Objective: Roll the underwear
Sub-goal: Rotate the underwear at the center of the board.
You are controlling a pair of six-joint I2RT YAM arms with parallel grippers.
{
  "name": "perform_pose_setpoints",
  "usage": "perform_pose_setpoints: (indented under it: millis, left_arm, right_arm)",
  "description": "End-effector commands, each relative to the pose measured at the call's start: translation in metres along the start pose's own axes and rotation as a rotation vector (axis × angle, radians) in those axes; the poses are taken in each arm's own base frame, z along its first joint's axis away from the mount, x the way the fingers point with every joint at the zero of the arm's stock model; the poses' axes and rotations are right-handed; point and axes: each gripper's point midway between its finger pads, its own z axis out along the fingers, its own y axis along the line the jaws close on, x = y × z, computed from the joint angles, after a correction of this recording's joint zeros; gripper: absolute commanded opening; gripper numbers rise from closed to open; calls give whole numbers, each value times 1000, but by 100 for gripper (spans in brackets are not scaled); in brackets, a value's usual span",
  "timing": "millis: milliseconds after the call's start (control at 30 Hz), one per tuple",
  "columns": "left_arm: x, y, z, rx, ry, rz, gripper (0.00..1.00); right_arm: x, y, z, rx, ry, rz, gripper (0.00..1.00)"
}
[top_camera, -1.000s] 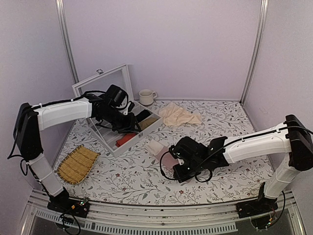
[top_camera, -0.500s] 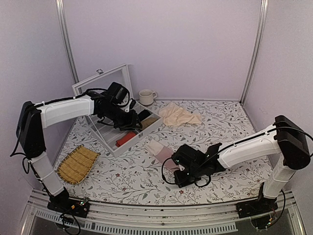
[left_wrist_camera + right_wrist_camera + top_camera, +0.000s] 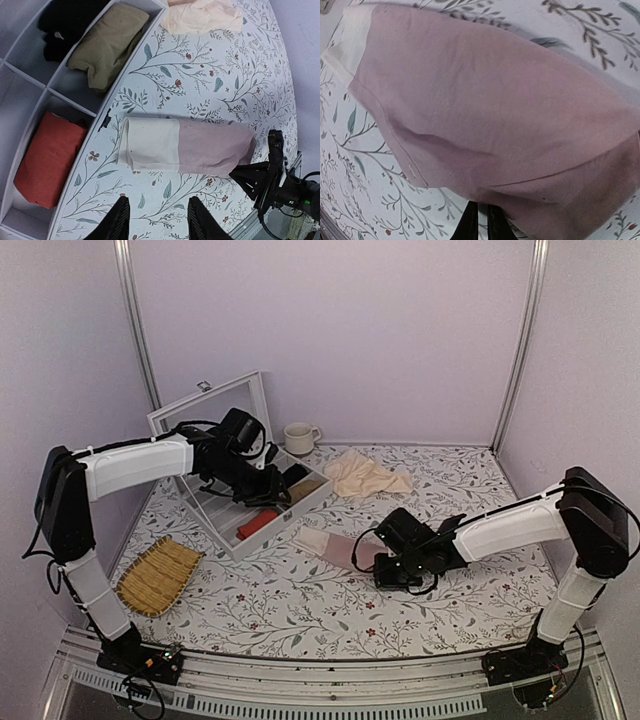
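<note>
Pinching 1 underwear (image 3: 185, 145): R pincer (image 3: 378, 562); L pincer (image 3: 159, 212) agape.

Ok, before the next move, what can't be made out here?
- Whether the right gripper pinches the underwear: right wrist view, cloth may hide the fingertips; top view, too small.
- Text on the waistband: too small in every view.
- Pink end's edge: left wrist view, the right gripper overlaps it.
</note>
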Motion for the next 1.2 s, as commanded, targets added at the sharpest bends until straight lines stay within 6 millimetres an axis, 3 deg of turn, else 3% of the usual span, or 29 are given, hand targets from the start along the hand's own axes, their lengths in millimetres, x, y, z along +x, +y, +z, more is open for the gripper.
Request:
perform_pose_setpoints:
  millis: [0,200,400,633,767,933,1167]
  left_arm:
    - [-8,-1,-2,17,-4,-6,40]
    - [-4,-3,-1,29,10,-3,40]
    - [-8,-15,11,82,3,47,40]
    - [-17,-34,52,78,9,140,40]
    - [-11,-32,85,55,51,158,39]
    - [-10,-27,107,2,67,175,36]
    - [-6,0,134,-131,70,148,35]
  right_arm:
    - [8,-67,21,235,59,36,9]
    - [-24,-83,35,272,36,61,9]
    - [-48,-85,41,242,19,68,9]
    - [-53,-74,33,184,7,74,9]
    - [-55,-71,29,168,2,82,9]
    - [-54,-69,28,161,4,92,9]
    - [-52,-69,27,152,1,104,9]
